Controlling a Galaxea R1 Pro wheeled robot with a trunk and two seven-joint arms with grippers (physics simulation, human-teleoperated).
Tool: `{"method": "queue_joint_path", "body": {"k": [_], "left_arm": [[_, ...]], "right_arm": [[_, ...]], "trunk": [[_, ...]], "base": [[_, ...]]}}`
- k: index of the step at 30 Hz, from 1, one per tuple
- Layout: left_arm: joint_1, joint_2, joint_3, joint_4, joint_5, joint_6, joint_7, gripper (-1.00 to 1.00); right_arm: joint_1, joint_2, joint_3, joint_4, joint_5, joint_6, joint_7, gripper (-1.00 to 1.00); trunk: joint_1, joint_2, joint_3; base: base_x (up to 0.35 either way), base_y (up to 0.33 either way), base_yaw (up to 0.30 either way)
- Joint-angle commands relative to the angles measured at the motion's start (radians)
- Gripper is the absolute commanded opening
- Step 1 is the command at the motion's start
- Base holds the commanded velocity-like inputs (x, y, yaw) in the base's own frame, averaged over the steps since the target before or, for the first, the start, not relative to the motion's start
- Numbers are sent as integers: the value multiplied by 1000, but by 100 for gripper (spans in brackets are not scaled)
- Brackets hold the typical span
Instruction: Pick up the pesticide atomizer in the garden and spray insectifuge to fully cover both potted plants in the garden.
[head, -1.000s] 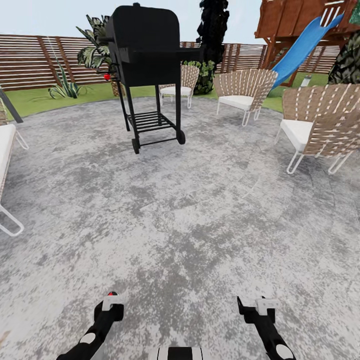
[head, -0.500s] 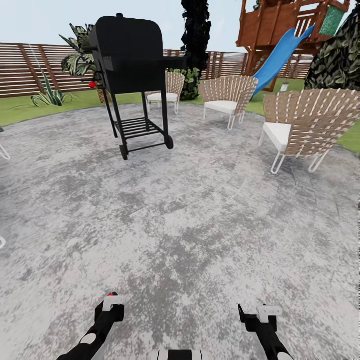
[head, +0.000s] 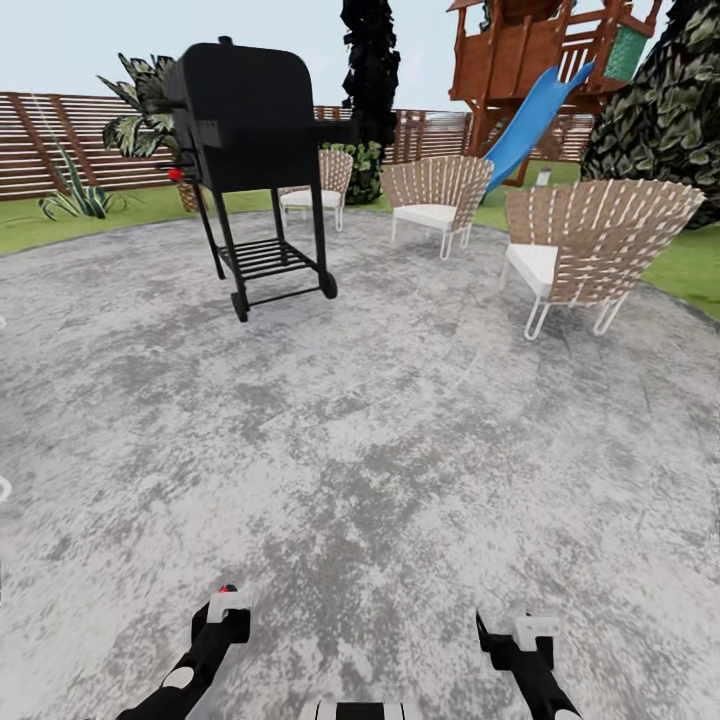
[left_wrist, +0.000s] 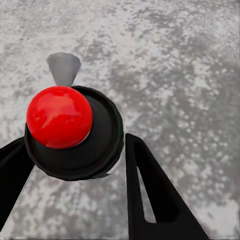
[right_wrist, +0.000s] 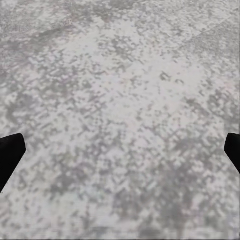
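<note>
The left gripper (left_wrist: 75, 165) is clamped on the dark, red-topped pesticide atomizer (left_wrist: 72, 132) above the mottled grey round patio (head: 400, 430). The right gripper (right_wrist: 120, 150) hangs with jaws wide apart. A spiky green potted plant (head: 72, 195), seemingly agave-like, sits beyond the patio's far left edge.

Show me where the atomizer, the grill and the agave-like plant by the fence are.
atomizer (left_wrist: 60, 117), left wrist view, on its red top.
grill (head: 245, 120), head view, on the black lid.
plant (head: 75, 195), head view, on its pointed leaves near the fence.
</note>
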Motion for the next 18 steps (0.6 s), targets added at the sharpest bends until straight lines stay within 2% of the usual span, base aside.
{"method": "queue_joint_path", "body": {"k": [1,8,18], "left_arm": [[0,0,2,1,-1,-3,-1,-100],[0,2,3,0,1,-3,-1,-100],[0,4,2,-1,-5,-6,-1,-100]], "right_arm": [[-1,0,-1,1,0,-3,0,100],[-1,0,-1,1,-1,-2,-1,100],[-1,0,-3,1,-2,-4,-2,100]], "trunk": [[-1,0,-1],[-1,0,-1],[-1,0,-1]], "base": [[-215,248,-206],[-131,259,-257],[-4,21,-275]]}}
